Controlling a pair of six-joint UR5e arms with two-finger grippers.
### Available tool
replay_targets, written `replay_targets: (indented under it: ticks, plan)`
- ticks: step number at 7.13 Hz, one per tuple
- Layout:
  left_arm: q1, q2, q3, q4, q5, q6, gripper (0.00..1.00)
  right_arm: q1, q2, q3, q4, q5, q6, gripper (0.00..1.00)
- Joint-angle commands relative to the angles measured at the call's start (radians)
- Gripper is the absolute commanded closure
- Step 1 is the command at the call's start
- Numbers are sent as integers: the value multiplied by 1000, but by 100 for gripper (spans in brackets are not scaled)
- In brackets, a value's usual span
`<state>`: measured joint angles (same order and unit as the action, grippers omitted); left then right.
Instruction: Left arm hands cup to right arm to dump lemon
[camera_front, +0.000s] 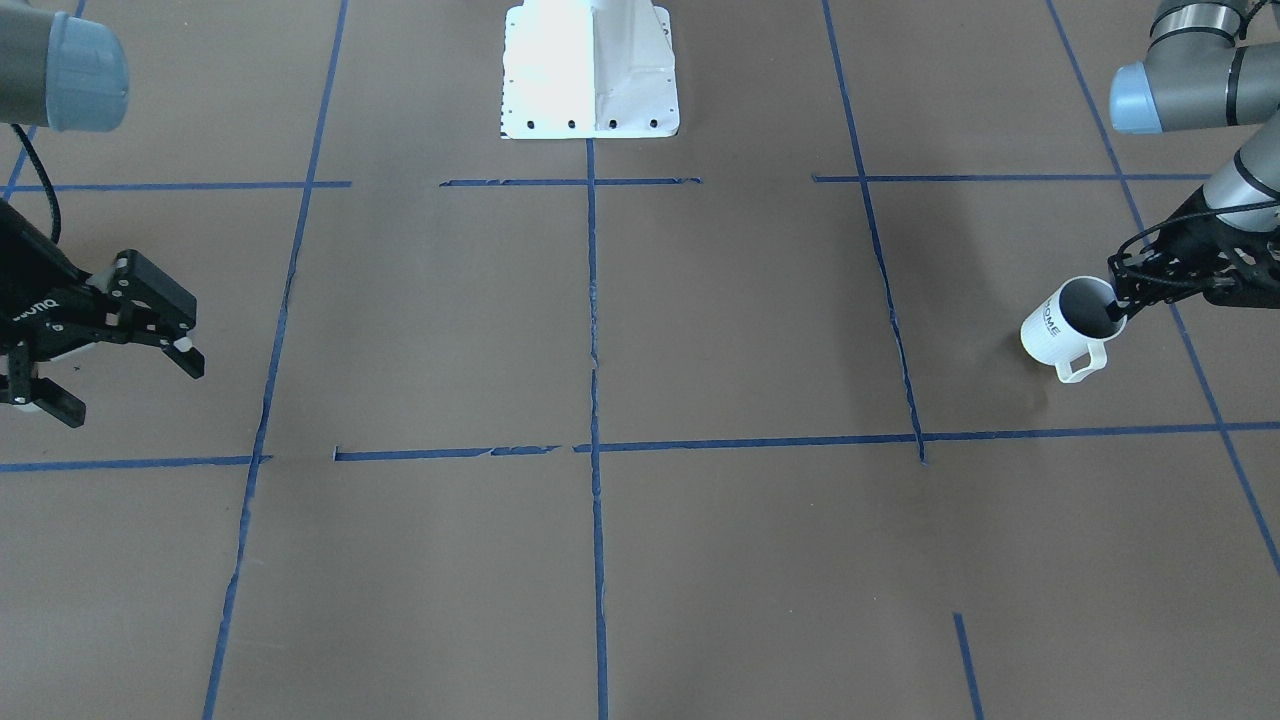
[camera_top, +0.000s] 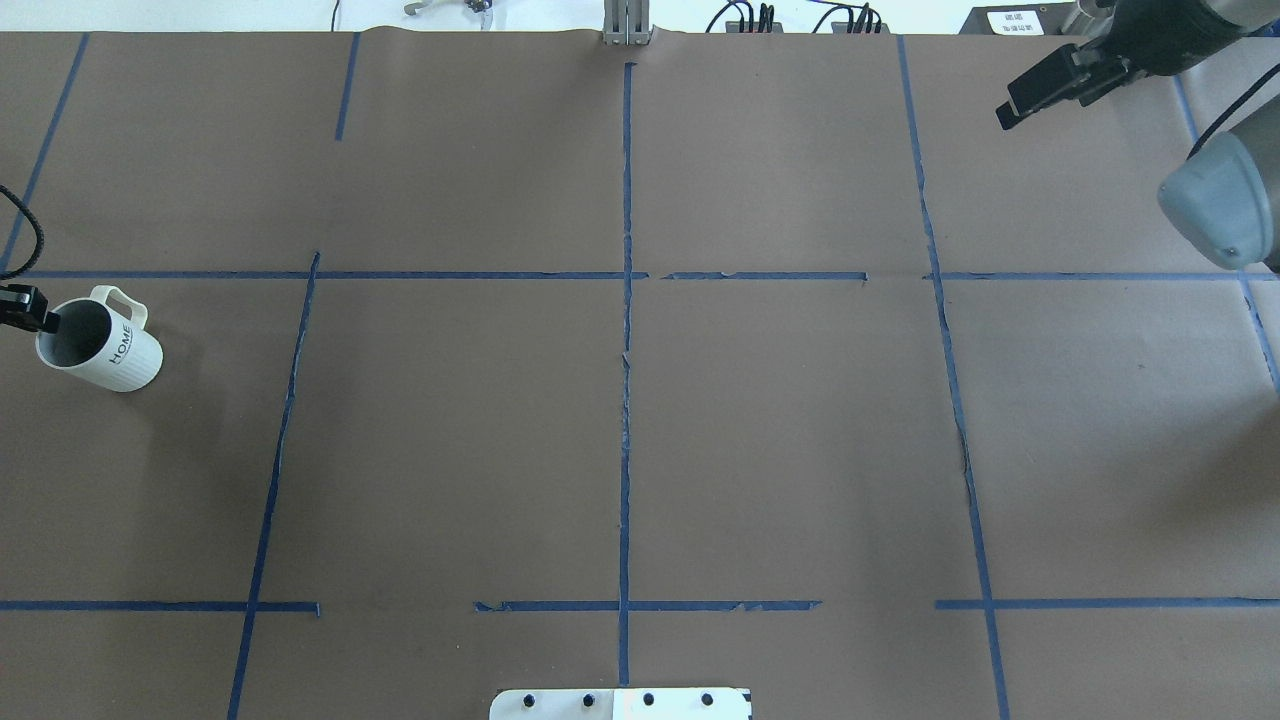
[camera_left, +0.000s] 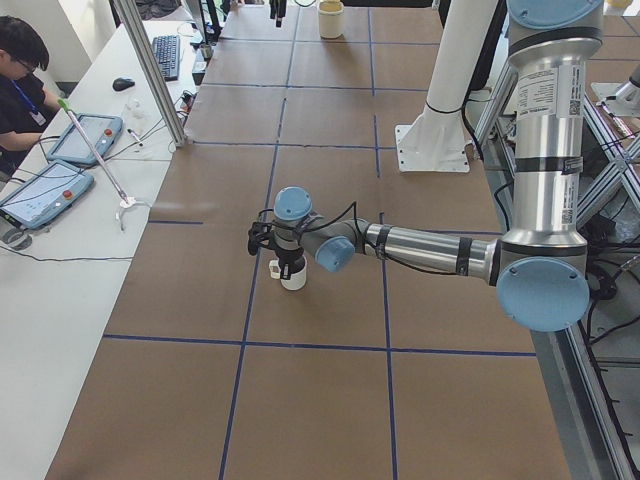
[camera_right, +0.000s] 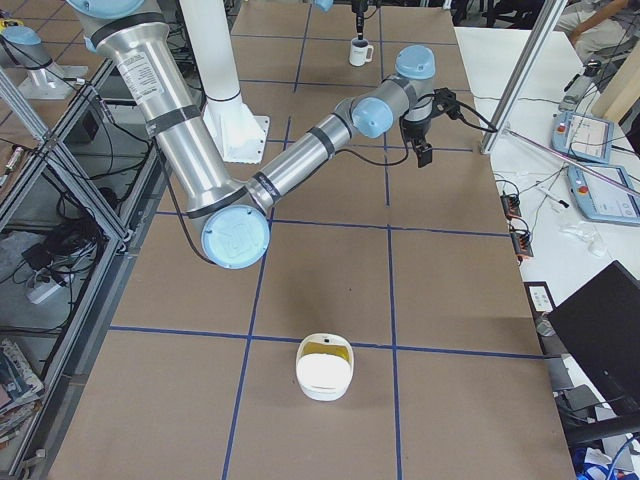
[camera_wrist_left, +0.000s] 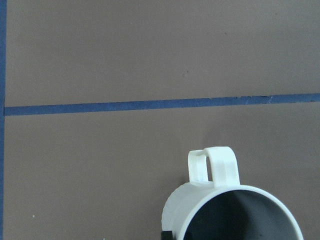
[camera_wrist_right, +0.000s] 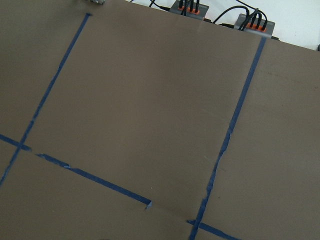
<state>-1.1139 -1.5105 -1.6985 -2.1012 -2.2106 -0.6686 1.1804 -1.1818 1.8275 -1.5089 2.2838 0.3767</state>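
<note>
The cup (camera_front: 1062, 327), mouth up and handle clear of the fingers, is pinched at its rim by the left gripper (camera_front: 1117, 306), one finger inside the grey wall. Whether its base touches the table (camera_front: 700, 320) cannot be told. Well apart from it, at the table's other end, the right gripper (camera_front: 128, 385) hangs with its jaws spread wide, holding nothing.

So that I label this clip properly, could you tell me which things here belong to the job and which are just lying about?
Job: cup; left gripper at its rim; open right gripper. The lemon is not visible.
Lying about: keyboard; tablets; white bowl, perhaps the dump spot.
</note>
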Motion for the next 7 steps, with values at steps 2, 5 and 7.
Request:
replay_targets:
  ticks: [2, 5, 7]
  plan:
    - [-68, 6, -20, 24, -14, 134, 0, 8, -53, -2, 7, -4, -59, 0]
    - [-436, 30, -26, 429, -118, 786, 0, 103, -134, -10, -17, 8, -198, 0]
    - [-460, 73, 3, 521, -118, 804, 0, 128, -214, -7, -145, -4, -208, 0]
